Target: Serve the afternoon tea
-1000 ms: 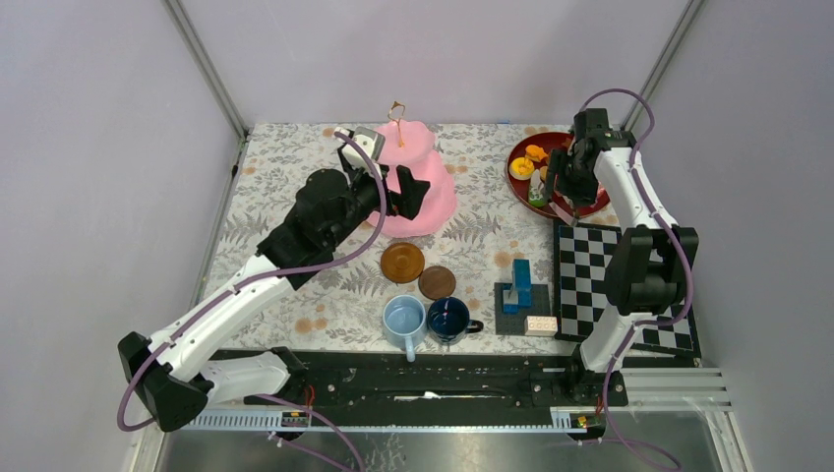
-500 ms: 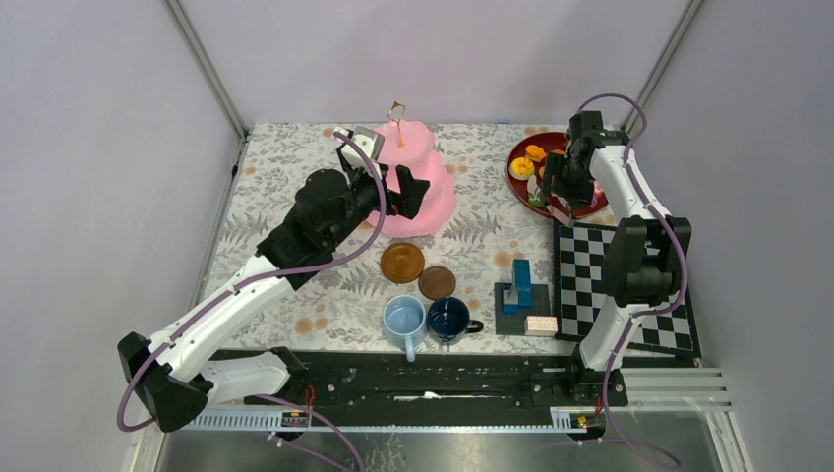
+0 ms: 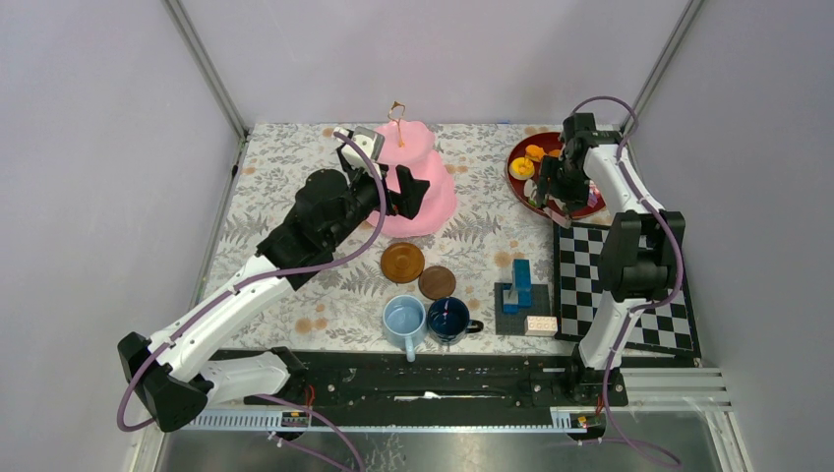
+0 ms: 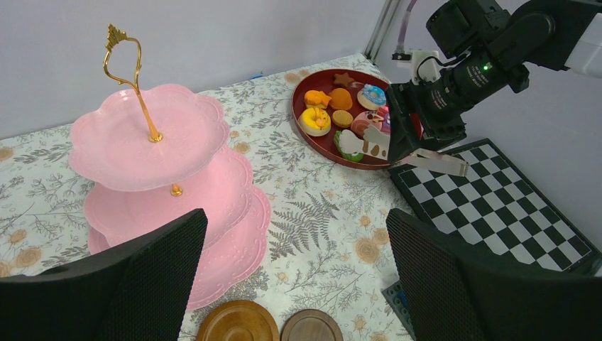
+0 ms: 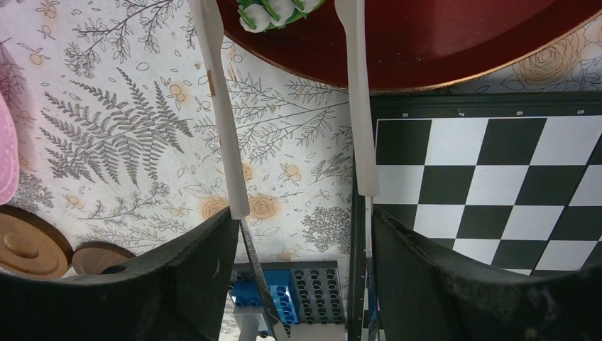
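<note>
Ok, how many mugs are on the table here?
2. The light-blue mug sits near the table's front edge; the dark-blue mug stands right beside it, to its right. None seems hidden.

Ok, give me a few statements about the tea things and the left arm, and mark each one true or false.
1. The pink stand carries pastries. False: its tiers are bare; the pastries lie in the dark red tray.
2. The light-blue mug and the dark-blue mug stand side by side. True.
3. Each mug sits on a saucer. False: both saucers are bare, and the mugs stand on the cloth nearer the arms.
4. The left pincer is open and empty. True.
</note>
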`<state>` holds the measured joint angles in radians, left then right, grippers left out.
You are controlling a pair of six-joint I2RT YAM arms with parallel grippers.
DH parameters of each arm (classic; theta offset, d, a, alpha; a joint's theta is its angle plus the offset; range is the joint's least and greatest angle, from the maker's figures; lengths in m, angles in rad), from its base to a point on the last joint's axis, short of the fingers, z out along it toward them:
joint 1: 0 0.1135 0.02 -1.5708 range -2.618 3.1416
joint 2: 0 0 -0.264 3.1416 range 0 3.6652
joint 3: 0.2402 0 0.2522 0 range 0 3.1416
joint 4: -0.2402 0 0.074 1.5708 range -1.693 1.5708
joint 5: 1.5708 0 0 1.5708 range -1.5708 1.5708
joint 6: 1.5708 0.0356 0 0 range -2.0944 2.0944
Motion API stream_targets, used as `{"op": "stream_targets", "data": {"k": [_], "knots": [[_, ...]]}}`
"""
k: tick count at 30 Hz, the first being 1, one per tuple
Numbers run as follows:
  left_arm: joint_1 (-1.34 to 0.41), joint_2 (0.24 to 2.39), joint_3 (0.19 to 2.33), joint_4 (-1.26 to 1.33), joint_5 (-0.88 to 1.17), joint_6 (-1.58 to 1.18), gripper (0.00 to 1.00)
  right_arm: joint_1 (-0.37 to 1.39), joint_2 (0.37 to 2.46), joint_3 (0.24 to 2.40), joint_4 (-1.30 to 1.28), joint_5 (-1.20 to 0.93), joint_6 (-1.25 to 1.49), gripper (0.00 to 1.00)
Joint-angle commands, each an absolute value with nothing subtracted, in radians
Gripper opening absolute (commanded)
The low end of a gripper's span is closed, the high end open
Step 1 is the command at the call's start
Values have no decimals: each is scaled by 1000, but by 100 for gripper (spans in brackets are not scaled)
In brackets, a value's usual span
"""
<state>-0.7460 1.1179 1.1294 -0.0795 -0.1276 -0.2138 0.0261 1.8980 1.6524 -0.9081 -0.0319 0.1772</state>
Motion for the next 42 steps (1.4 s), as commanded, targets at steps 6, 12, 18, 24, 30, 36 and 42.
{"op": "stream_targets", "data": {"k": [6, 12, 18, 24, 30, 36, 42], "knots": [[-748, 1097, 1126, -22, -141, -205, 99, 41, 1915, 1688, -923, 34, 166, 64], [-747, 1099, 1125, -20, -137, -207, 99, 46, 1916, 1678, -924, 45, 166, 63], [-748, 1097, 1123, -18, -132, -209, 99, 51, 1918, 1667, -923, 53, 165, 63], [-748, 1094, 1122, -16, -132, -209, 99, 58, 1925, 1673, -925, 55, 166, 63], [-748, 1092, 1122, -17, -130, -209, 99, 61, 1925, 1672, -930, 63, 163, 66], [-746, 1092, 1120, -15, -127, -210, 99, 63, 1935, 1672, -930, 64, 163, 66], [-747, 1091, 1119, -14, -124, -212, 99, 66, 1948, 1669, -930, 56, 163, 66]]}}
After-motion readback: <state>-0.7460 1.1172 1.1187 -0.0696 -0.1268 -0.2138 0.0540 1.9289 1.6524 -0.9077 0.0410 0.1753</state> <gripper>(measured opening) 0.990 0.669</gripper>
